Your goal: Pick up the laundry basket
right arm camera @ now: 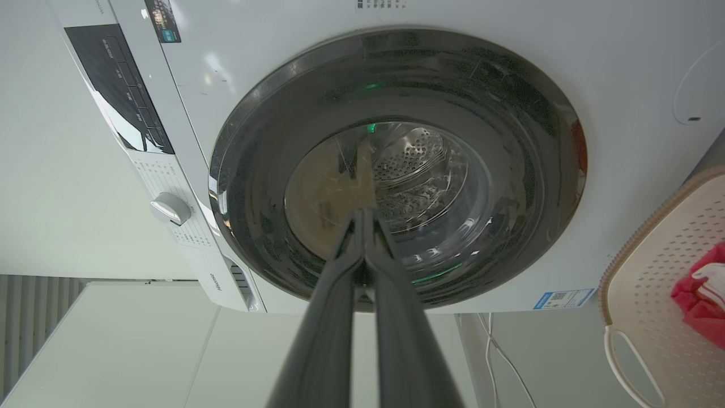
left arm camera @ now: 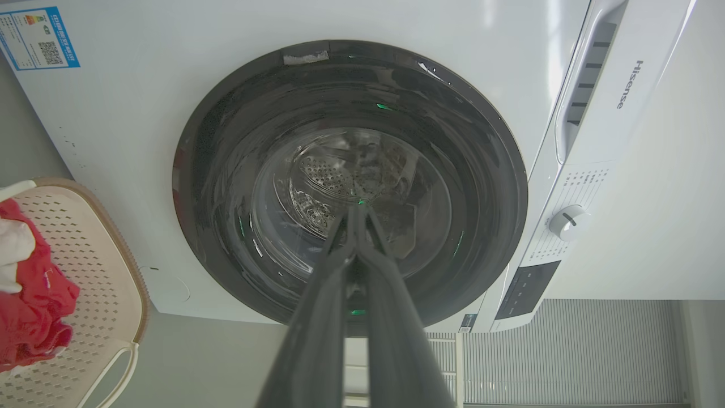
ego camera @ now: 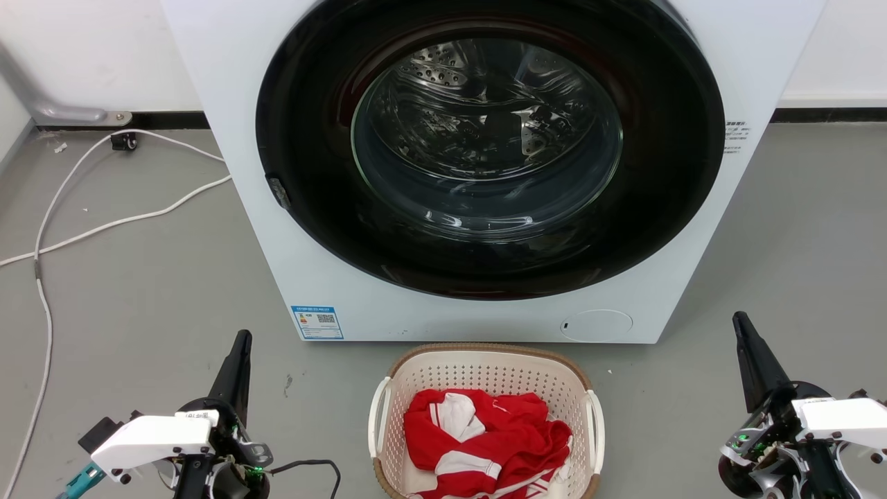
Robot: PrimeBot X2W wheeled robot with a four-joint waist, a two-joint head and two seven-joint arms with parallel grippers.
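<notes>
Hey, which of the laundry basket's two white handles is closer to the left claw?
The left handle of the laundry basket, on the side facing the left claw; the right handle is beside the red clothes, nearer the right claw.

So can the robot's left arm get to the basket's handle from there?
Probably yes: only floor lies between the left gripper and the basket's near handle, but it is shut.
</notes>
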